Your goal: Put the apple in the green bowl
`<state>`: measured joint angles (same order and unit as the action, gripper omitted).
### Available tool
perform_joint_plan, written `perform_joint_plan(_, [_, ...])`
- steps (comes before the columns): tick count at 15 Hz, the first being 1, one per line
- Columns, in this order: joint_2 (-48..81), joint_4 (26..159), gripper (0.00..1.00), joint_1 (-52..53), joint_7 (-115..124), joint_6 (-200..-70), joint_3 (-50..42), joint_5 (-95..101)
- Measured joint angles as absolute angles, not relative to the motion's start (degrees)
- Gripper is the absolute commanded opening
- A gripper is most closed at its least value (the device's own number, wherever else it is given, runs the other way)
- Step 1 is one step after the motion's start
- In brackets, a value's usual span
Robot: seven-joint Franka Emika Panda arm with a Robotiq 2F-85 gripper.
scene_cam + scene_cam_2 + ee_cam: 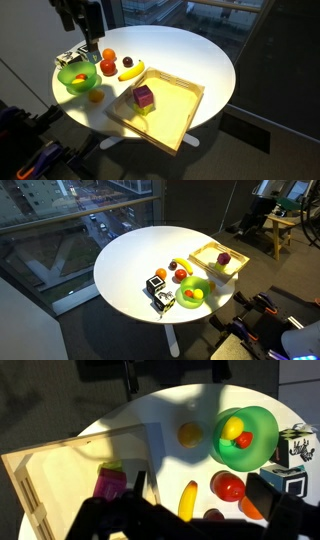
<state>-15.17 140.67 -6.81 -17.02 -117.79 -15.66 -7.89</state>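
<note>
The red apple (228, 486) lies on the white table just beside the lime-green bowl (262, 422); it shows in both exterior views (107, 68) (183, 276). The bowl (68, 84) (201, 298) holds a yellow piece and a red piece. My gripper (205, 495) is open and empty, well above the table. In the wrist view its dark fingers frame the apple and the banana (187, 500). In an exterior view the gripper (88, 40) hangs above the fruit behind the bowl.
An orange fruit (252, 508) touches the apple; another orange fruit (189, 433) lies between bowl and wooden tray (60, 470). A purple block (110, 483) sits in the tray. A dark purple fruit (213, 516) lies by the banana. A black-and-white box (295, 445) stands beside the bowl.
</note>
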Motion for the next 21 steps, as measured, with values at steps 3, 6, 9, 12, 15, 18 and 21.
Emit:
perform_joint_plan(3, [-14.1,139.8,1.00,-6.8,-16.4,-119.8,-13.6,-7.6])
perform_joint_plan(6, [-11.9,138.3,1.00,-6.7,-14.3,-122.4,-11.2,-6.7])
perform_joint_plan(9, [-9.0,136.2,1.00,-6.2,-11.8,-124.7,-9.0,-6.1])
perform_joint_plan(12, [-5.7,133.8,1.00,-5.5,-9.6,-126.0,-7.4,-6.1])
perform_joint_plan(15, [-2.4,131.4,1.00,-4.7,-7.8,-126.3,-6.1,-6.1])
perform_joint_plan(18, [0.4,129.1,1.00,-3.6,-5.9,-126.4,-4.8,-6.1])
perform_joint_plan(21, [2.6,127.3,1.00,-2.7,-3.2,-126.4,-3.6,-6.1])
